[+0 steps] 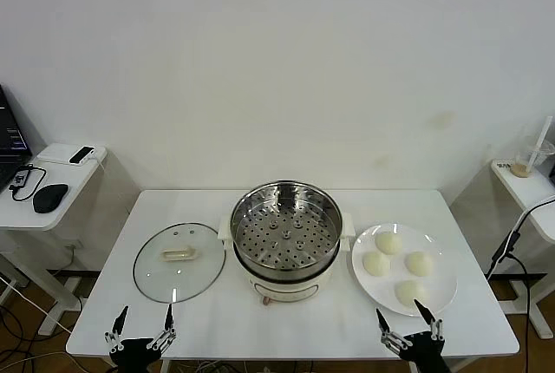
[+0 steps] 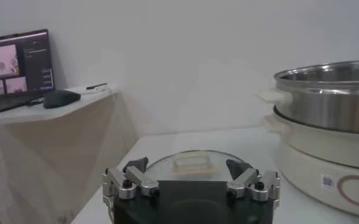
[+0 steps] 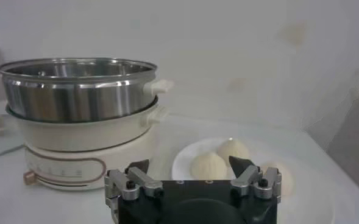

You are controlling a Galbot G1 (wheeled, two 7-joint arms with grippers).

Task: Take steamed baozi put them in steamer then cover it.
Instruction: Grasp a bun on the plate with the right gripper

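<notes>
Baozi, four of them (image 1: 400, 266), sit on a white plate (image 1: 444, 286) straight ahead of the right hand (image 1: 409, 327), which hovers at the near edge of the tabletop (image 1: 295, 330) with its fingers spread wide and nothing between them. Nearest bun lies just beyond its fingertips; nothing stands between hand and plate. Across from it, toward the other arm, stands the steamer (image 1: 285, 236), shiny steel pot on a cream base, perforated tray showing inside, uncovered. From the right wrist view the pot (image 3: 75, 88) rises well above the buns (image 3: 209, 164) beside it.

Over to the left hand (image 1: 140, 331): also at the near edge, fingers wide apart, holding nothing. Directly ahead of it lies the cover (image 1: 179, 261), clear glass, flat on the tabletop, cream handle up, its rim close beside the steamer's base.

Off to the outer side of the left hand, a side table (image 1: 52, 208) carries a dark mouse (image 1: 50, 197) and a laptop (image 2: 17, 67). Beyond the right hand's outer side, a second side table holds a plastic cup (image 1: 531, 158) with a straw. A small code label (image 2: 327, 181) shows on the steamer base; its writing is too small to read.
</notes>
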